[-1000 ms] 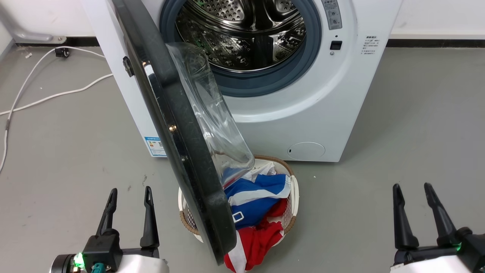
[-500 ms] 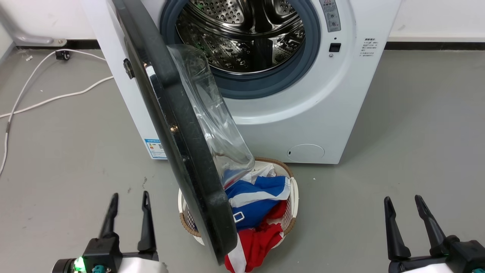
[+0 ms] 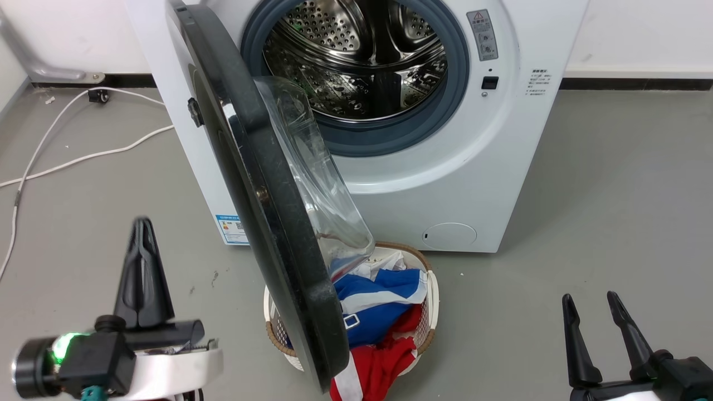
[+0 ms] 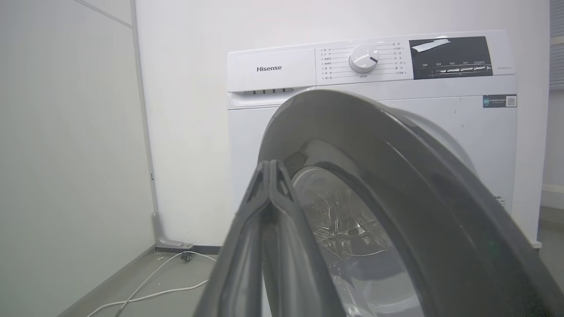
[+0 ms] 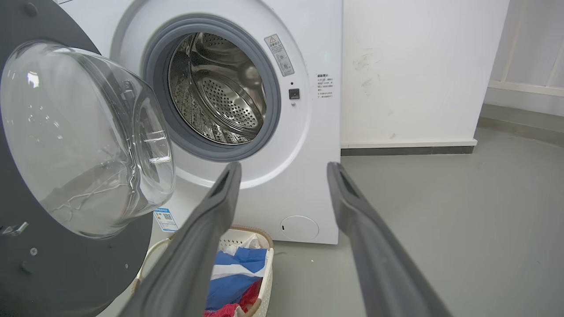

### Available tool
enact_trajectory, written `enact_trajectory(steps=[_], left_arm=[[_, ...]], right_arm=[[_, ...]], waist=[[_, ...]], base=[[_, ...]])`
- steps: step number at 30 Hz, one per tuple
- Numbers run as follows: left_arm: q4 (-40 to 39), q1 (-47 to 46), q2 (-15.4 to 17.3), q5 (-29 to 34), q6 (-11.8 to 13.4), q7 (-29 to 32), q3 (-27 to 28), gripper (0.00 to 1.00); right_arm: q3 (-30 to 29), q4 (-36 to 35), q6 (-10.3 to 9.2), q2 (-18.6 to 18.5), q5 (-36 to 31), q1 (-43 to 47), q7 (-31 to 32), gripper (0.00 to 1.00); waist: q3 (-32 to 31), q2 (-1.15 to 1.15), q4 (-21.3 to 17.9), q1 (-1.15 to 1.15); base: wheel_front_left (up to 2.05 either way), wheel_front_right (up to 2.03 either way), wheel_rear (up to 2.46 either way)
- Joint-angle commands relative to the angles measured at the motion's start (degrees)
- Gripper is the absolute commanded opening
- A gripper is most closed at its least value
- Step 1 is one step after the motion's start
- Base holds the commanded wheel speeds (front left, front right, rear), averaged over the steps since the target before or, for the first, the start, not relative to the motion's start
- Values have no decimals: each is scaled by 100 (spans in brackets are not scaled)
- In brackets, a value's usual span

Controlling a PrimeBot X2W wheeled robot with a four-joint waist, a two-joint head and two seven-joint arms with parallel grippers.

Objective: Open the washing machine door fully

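1. While the washing machine door (image 3: 262,211) stands partly open, its black edge points at the camera.
2. It is hinged on the left side of the washing machine (image 3: 473,167), and its glass bowl (image 3: 315,186) hangs over a white basket (image 3: 433,289) of blue and red clothes (image 3: 379,303).
3. The left gripper (image 3: 142,223) is left of the door, not touching it, fingers pressed together on nothing.
4. The right gripper (image 3: 589,301) is low on the right, well apart from the door, fingers spread and empty.
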Motion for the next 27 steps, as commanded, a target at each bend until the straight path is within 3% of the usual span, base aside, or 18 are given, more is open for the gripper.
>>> enact_trajectory(steps=[1, 7, 14, 27], left_arm=[[-191, -84, 16, 66, -30, -12, -37, 0], [-1142, -285, 27, 310, -143, -12, -480, 0], [-1605, -456, 39, 468, -399, -12, -1280, 0], [-685, -293, 69, 321, -893, 4, -2772, 0]], right_arm=[[0, -23, -1, 18, -16, 76, -12, 100], [26, -35, -1, 17, -32, 77, -12, 100], [68, -77, -1, 17, 4, 78, -12, 100], [70, -172, -1, 17, -18, -5, -12, 100]], waist=[[-13, 0, 5, 0], [-40, 0, 18, 0], [-39, 0, 8, 0], [72, 0, 12, 0]], base=[[0, 0, 0], [0, 0, 0], [0, 0, 0], [0, 0, 0]])
